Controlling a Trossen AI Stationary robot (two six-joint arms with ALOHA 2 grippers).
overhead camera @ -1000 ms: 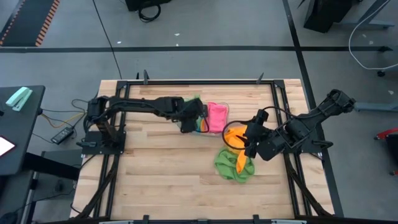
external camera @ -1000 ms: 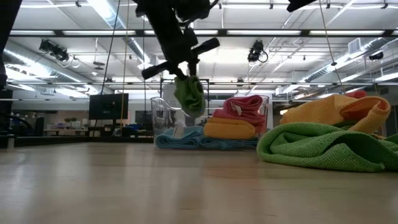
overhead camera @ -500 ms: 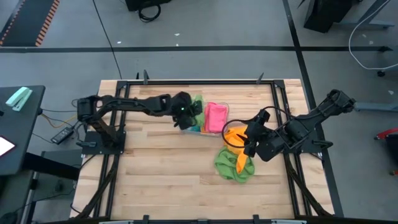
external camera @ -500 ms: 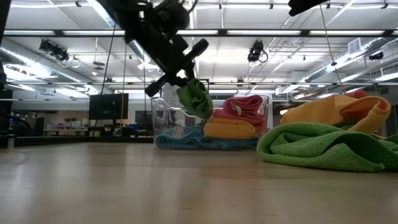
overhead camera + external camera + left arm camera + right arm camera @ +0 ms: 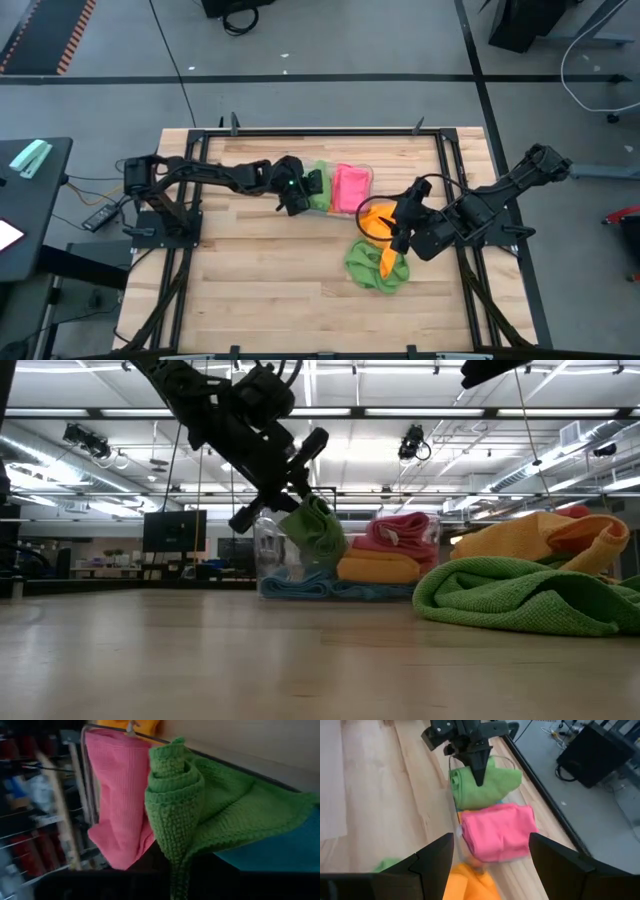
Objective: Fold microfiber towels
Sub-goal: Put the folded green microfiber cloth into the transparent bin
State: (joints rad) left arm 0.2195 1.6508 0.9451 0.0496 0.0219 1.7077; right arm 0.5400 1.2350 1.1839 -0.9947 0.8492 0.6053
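**A:** Where are we on the fold job?

**B:** Left hand (image 5: pixel 293 197) is clenched on a folded green towel (image 5: pixel 318 188) and holds it off the surface at the rim of the clear tray (image 5: pixel 270 545). Tray already has a pink towel (image 5: pixel 348 186), an orange one under it (image 5: pixel 378 569) and a blue one at the bottom (image 5: pixel 300 586). Right hand (image 5: pixel 480 865) hovers with fingers spread, holding nothing, over the loose orange towel (image 5: pixel 377 218) and the crumpled green towel (image 5: pixel 372 268) on the wooden surface (image 5: pixel 260 290).

**A:** Risks?

**B:** Main one – the grip looks like a pinch on one bunched corner, per the left wrist view (image 5: pixel 172 800). My guess is the fold sags open on release, and it lands as a lump rather than flat.

**A:** Tray itself?

**B:** Light plastic, I'd judge. If the towel or the hand catches the near wall, the tray could slide or tip and disturb the stack. Also the green one hangs partly above the rim in the low view – drop it there and it could drape over the wall.

**A:** Right arm in the way?

**B:** Near the tray's far end – close quarters if both move at once.

**A:** Any labels, brands?

**B:** None readable. No writing on the towels, tray or arms that I can make out.
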